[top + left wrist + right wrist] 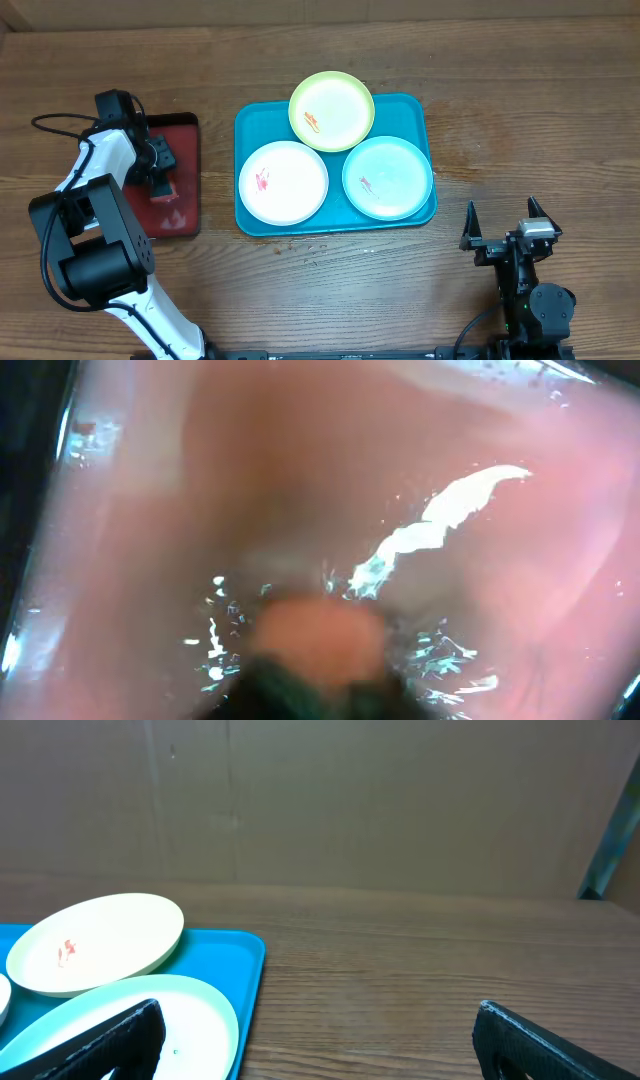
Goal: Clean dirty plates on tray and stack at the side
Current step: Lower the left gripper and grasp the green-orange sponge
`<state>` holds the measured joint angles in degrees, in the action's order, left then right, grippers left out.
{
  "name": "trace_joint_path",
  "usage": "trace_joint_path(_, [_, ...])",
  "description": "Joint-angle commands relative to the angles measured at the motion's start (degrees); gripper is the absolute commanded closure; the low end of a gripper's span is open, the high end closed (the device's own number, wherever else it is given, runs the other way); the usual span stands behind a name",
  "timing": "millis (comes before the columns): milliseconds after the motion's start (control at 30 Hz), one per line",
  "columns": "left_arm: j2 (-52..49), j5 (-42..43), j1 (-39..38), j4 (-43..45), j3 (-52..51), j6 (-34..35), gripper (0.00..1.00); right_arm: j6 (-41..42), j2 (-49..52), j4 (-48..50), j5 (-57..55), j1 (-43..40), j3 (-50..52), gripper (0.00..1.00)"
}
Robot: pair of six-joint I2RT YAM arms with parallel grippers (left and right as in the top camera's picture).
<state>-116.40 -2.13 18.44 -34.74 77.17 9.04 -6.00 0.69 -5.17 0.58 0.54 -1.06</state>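
Three plates lie on the teal tray (418,110). The yellow-green plate (332,110) is at the back and overhangs the rim. The white plate (283,182) is front left and the pale mint plate (388,177) front right. Each has a small red-orange smear. My left gripper (160,165) is down on the small red tray (182,130), far left of the plates. Its wrist view shows only the wet red surface (300,460) and a blurred orange and dark green thing (320,645). My right gripper (501,207) is open and empty right of the teal tray.
In the right wrist view the open fingers (320,1012) frame bare wooden table, with the mint plate (190,1020), the yellow-green plate (95,942) and the teal tray's edge (240,960) at the left. A brown wall stands behind the table.
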Motion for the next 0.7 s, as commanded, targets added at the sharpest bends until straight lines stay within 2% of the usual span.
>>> trace_joint_path(0, [-1.3,0.2,0.3,0.3,-0.5,0.0,0.96,-0.1,-0.5,0.4,-0.5,0.1,0.6,0.0])
trace_joint_path(100, [-1.3,0.2,0.3,0.0,-0.6,0.0,0.95,0.0,-0.5,0.3,-0.5,0.1,0.6,0.0])
trace_joint_path(133, [-1.3,0.2,0.3,-0.3,-0.6,0.0,0.88,0.0,-0.5,0.3,-0.5,0.1,0.6,0.0])
trace_joint_path(167, [-1.3,0.2,0.3,-0.7,-0.6,0.0,0.67,0.0,-0.5,0.4,-0.5,0.1,0.6,0.0])
trace_joint_path(200, [-1.3,0.2,0.3,-1.4,-0.6,0.0,0.41,0.0,-0.5,0.4,-0.5,0.1,0.6,0.0])
trace_joint_path(233, [-1.3,0.3,0.3,-2.3,-0.6,0.0,0.07,-0.1,-0.5,0.3,-0.5,0.1,0.6,0.0])
trace_joint_path(267, [-1.3,0.2,0.3,-3.5,-0.6,0.0,0.0,0.0,-0.5,0.3,-0.5,0.1,0.6,0.0])
trace_joint_path(500, [-1.3,0.2,0.3,-11.4,-0.6,0.0,0.02,0.0,-0.5,0.3,-0.5,0.1,0.6,0.0])
trace_joint_path(567, [-1.3,0.2,0.3,-12.3,-0.6,0.0,0.19,0.0,-0.5,0.3,-0.5,0.1,0.6,0.0])
trace_joint_path(600, [-1.3,0.3,0.3,-12.7,-0.6,0.0,0.36,0.0,-0.5,0.3,-0.5,0.1,0.6,0.0])
trace_joint_path(667, [-1.3,0.2,0.3,-13.2,-0.6,0.0,0.76,0.0,-0.5,0.3,-0.5,0.1,0.6,0.0])
